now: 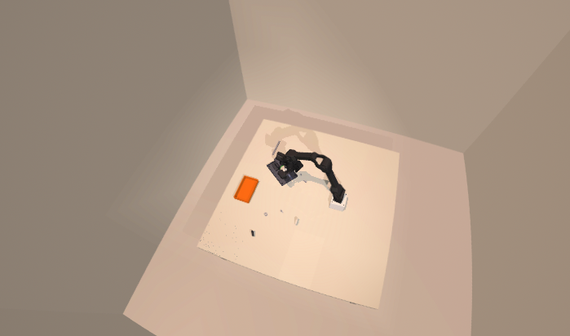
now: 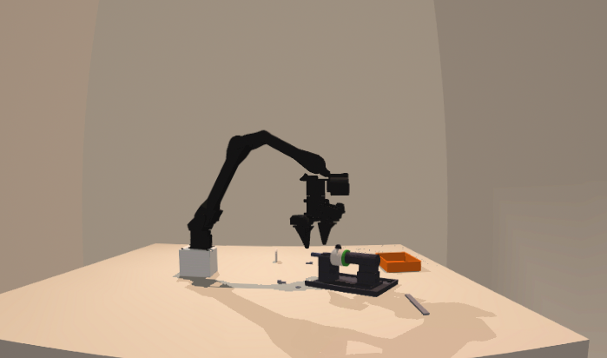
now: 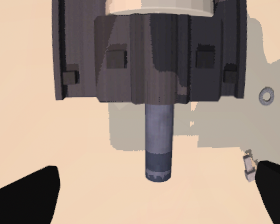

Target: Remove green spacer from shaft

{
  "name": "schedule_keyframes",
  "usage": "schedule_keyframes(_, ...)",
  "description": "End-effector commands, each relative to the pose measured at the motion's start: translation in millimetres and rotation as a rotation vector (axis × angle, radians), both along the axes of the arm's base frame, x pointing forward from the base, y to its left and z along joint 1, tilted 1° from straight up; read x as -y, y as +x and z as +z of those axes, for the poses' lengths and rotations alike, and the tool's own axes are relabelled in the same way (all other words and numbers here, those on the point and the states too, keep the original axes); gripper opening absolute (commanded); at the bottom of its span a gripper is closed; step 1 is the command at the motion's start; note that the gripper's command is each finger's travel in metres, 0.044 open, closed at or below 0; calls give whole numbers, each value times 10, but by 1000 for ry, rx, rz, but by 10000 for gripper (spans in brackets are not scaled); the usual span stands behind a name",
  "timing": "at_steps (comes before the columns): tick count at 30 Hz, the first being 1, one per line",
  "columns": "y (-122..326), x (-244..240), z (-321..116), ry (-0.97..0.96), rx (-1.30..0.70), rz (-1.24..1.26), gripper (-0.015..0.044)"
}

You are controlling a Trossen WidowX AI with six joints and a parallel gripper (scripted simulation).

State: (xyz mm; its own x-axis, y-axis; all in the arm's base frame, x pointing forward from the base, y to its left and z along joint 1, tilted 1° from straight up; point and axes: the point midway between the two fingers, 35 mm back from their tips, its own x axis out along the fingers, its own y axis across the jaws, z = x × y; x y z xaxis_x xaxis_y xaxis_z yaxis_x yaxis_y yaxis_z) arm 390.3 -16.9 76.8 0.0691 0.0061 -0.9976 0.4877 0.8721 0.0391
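Observation:
The shaft (image 2: pixel 314 254) (image 3: pixel 158 130) lies level, its free end sticking out of the smaller dark support block (image 2: pixel 327 268) (image 3: pixel 121 85). A pale spacer (image 2: pixel 336 257) (image 3: pixel 161 6) sits beyond that block; whether it is one or several I cannot tell. The green spacer (image 2: pixel 346 257) is around the shaft line, between the pale spacer and the big housing block (image 2: pixel 368 268). It is out of the wrist view. My gripper (image 2: pixel 315 246) (image 3: pixel 161 176) is open and empty, pointing down above the shaft's free end. In the wrist view its fingers stand wide to either side of the shaft.
The blocks stand on a dark base plate (image 2: pixel 350 287). An orange tray (image 1: pixel 246 189) (image 2: pixel 400 268) and a grey bar (image 1: pixel 276 148) (image 2: pixel 416 304) lie near it. A small ring (image 3: pixel 266 96) and a bracket-like piece (image 3: pixel 249 168) lie beside the fixture. A dark piece (image 1: pixel 252 232) lies farther off.

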Motion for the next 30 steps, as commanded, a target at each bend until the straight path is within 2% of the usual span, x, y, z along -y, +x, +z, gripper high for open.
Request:
schedule_keyframes(1,-3,6,1,-4,-2,4,440)
schedule_keyframes(15,-3,7,-1,-8,2,20,440)
schedule_keyframes(23,55,33,-77,-247,130,741,440)
schedule_keyframes(30,22,-53,-150,-509,118,1389,440)
